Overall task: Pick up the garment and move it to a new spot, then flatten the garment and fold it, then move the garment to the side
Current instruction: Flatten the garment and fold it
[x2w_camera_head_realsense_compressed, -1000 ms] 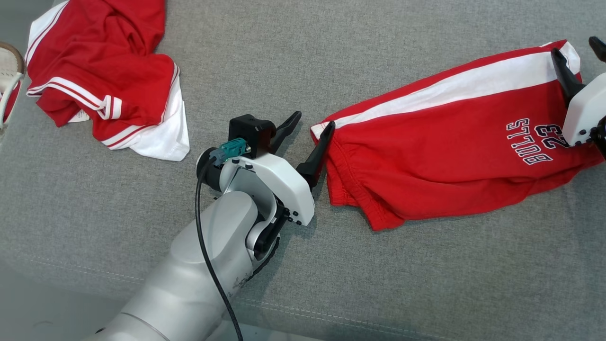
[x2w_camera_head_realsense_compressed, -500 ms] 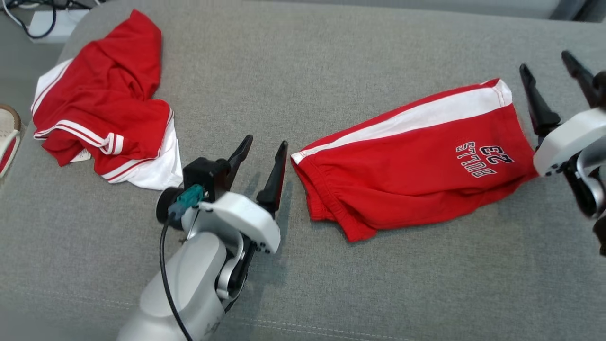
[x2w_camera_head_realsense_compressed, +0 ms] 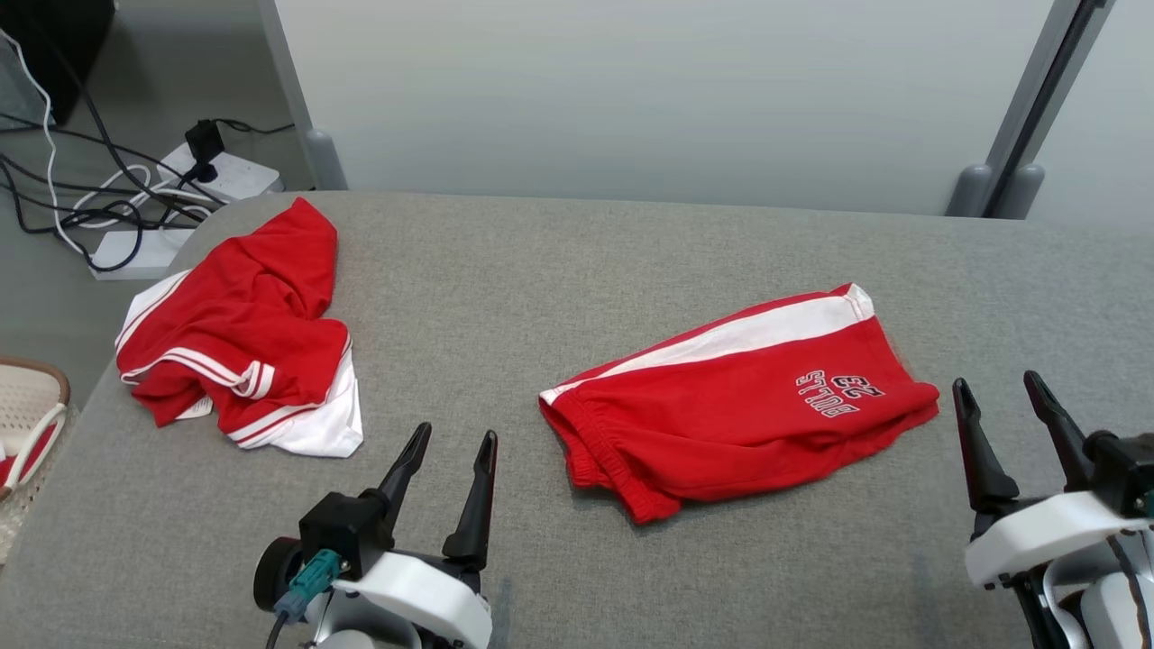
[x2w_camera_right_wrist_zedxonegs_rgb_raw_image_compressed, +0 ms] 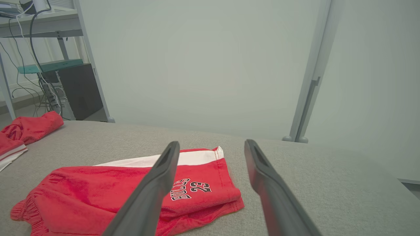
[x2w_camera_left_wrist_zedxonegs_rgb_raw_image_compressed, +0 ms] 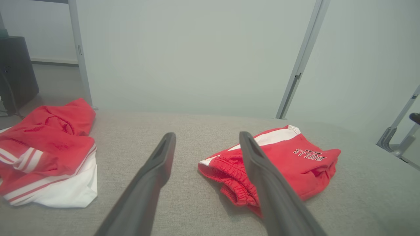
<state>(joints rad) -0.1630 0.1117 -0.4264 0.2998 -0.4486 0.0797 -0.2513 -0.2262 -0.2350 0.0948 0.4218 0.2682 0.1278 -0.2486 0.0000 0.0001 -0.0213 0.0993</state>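
The garment, red shorts [x2w_camera_head_realsense_compressed: 721,424] with a white side stripe and "BULLS 23" lettering, lies folded and flat on the grey cushion [x2w_camera_head_realsense_compressed: 559,270]. It also appears in the left wrist view [x2w_camera_left_wrist_zedxonegs_rgb_raw_image_compressed: 311,164] and the right wrist view [x2w_camera_right_wrist_zedxonegs_rgb_raw_image_compressed: 82,190]. My left gripper [x2w_camera_head_realsense_compressed: 455,435] stands open near the front edge, left of the waistband end and apart from it, with nothing between its fingers [x2w_camera_left_wrist_zedxonegs_rgb_raw_image_compressed: 207,135]. My right gripper [x2w_camera_head_realsense_compressed: 996,382] is open just right of the leg hem, touching nothing [x2w_camera_right_wrist_zedxonegs_rgb_raw_image_compressed: 212,143].
A second red-and-white garment [x2w_camera_head_realsense_compressed: 243,351] lies crumpled at the cushion's left end. A woven basket [x2w_camera_head_realsense_compressed: 27,406] sits past the left edge. Power strips and cables [x2w_camera_head_realsense_compressed: 180,180] lie on the floor behind. A pale wall and metal posts [x2w_camera_head_realsense_compressed: 1019,135] stand at the back.
The head camera has tilted up, shifting the whole picture. Both grippers have drawn back from the shorts' ends toward me. The right gripper has opened wider, and the shorts lie free.
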